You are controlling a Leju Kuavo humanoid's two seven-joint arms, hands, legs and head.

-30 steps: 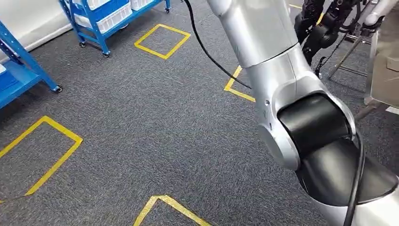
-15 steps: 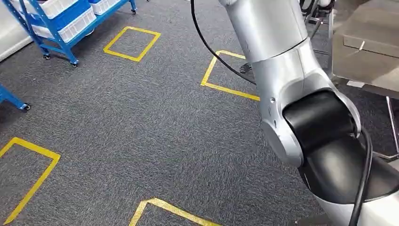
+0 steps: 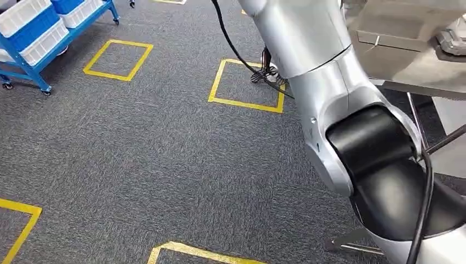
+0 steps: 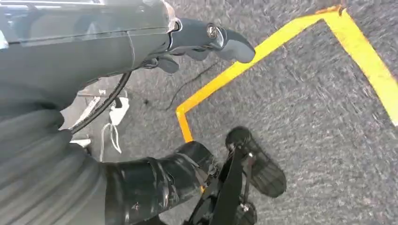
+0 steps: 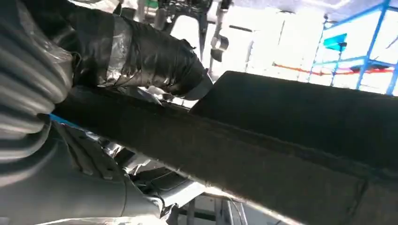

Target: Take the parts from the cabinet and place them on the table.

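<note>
Head view looks down on dark grey carpet [image 3: 137, 154] marked with yellow tape squares [image 3: 244, 104]. The silver right arm [image 3: 329, 93] rises through the right half of the picture, black elbow cover low and near the camera, upper end running out past the top edge. A black cable [image 3: 233, 44] drops beside the arm toward the tape square. Far left stands a blue wheeled rack [image 3: 33, 73] carrying white bins [image 3: 41, 44]. Top right is the corner of a grey table [image 3: 406, 66], thin metal legs beneath it, and a small pale object [image 3: 453, 41] on it at the picture's edge, cut off too much to name. In the right wrist view, the right hand [image 5: 117, 51] holds a dark flat part [image 5: 263, 140], seen edge-on and backlit. The taped thumb [image 5: 159, 65] lies across one face of it, the rest of the hand sits against the other face, and the fingers there are mostly hidden by the part. A small blue patch shows where hand and part meet. Beyond the part there is bright light and blue shelving [image 5: 371, 51], blurred. So the part is in the right hand, raised, off the table. In the left wrist view, the left hand [image 4: 187, 42] hangs above the carpet and a yellow tape corner [image 4: 263, 49]. Its grey index finger points out and dark fingertips show just under it. Nothing is seen in its grasp, but I cannot tell whether the fingers are spread or curled
</note>
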